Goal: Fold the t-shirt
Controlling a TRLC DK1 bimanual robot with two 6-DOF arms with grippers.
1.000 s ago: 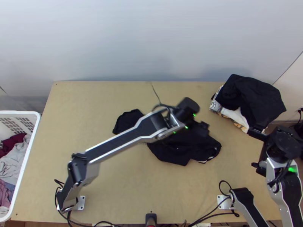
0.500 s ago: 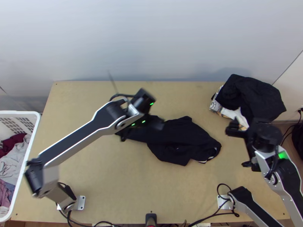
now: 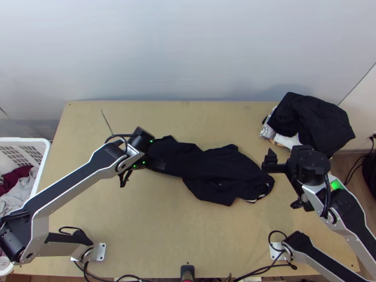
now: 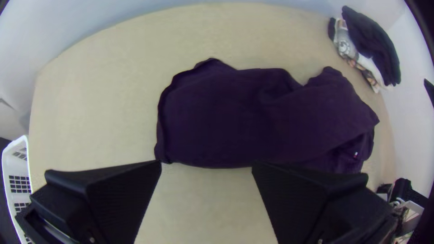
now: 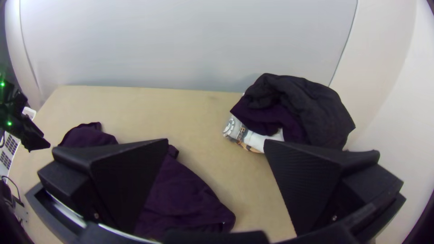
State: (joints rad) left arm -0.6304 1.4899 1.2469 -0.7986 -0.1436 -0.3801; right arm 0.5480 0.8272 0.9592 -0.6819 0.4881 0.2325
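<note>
T-shirt (image 3: 221, 167) lies rumpled on your desk (image 3: 141, 225); your left claw (image 4: 207, 163) has swung off its middle to the left end, your right claw (image 5: 216, 141) inward near the other. Both gape wide, empty, so you're likely due a fresh grip. Clothes pile (image 3: 310, 122) far right, basket (image 3: 23, 139) left, pale wall (image 3: 188, 51) behind.

Pale wall (image 3: 188, 51) behind wooden table (image 3: 164, 230)
</note>
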